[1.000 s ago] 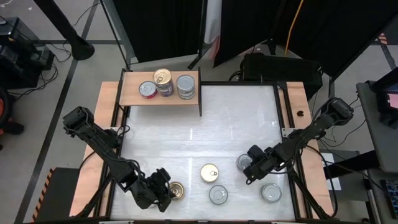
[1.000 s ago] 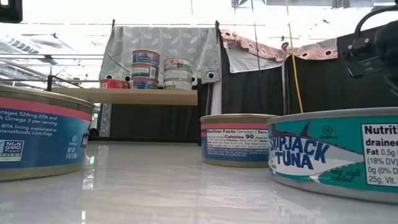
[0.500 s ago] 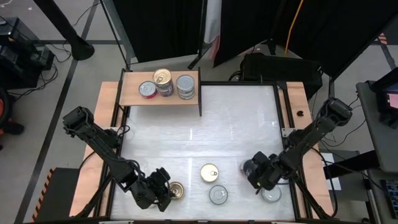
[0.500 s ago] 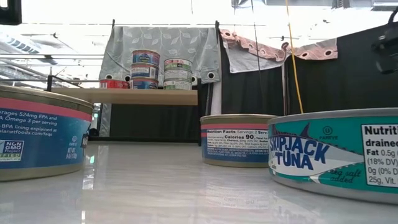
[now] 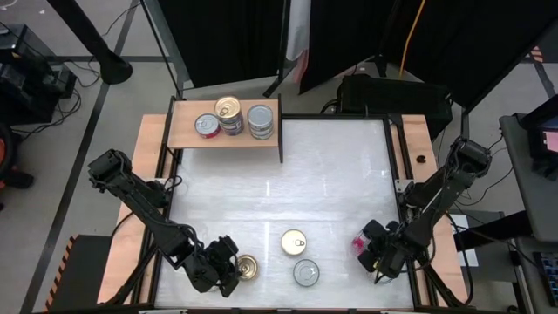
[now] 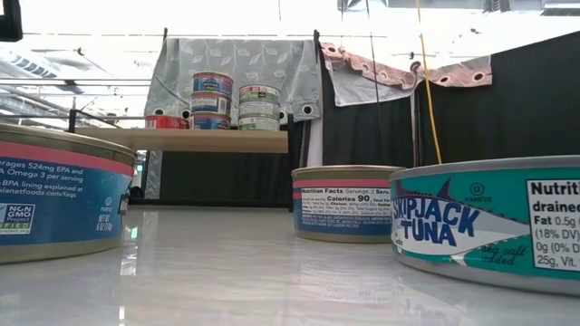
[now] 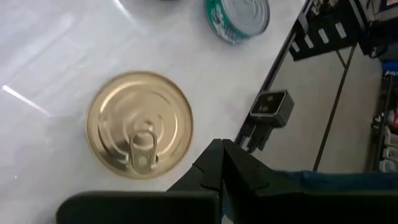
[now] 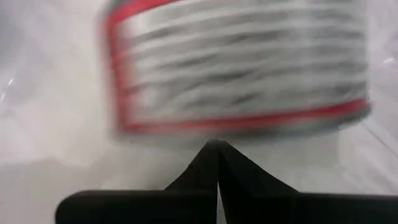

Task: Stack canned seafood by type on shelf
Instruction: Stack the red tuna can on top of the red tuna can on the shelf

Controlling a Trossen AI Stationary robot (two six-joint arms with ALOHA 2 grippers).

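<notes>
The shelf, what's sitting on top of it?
The shelf holds a low red can, a three-can stack with a gold lid, and a stack with a silver lid. Lower lids are covered.

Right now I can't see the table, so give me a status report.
Left gripper shut, empty, beside gold-lidded can. Right gripper shut, nosed up to red-banded can. Shelf holds three stacks. Nothing in the way.
</notes>
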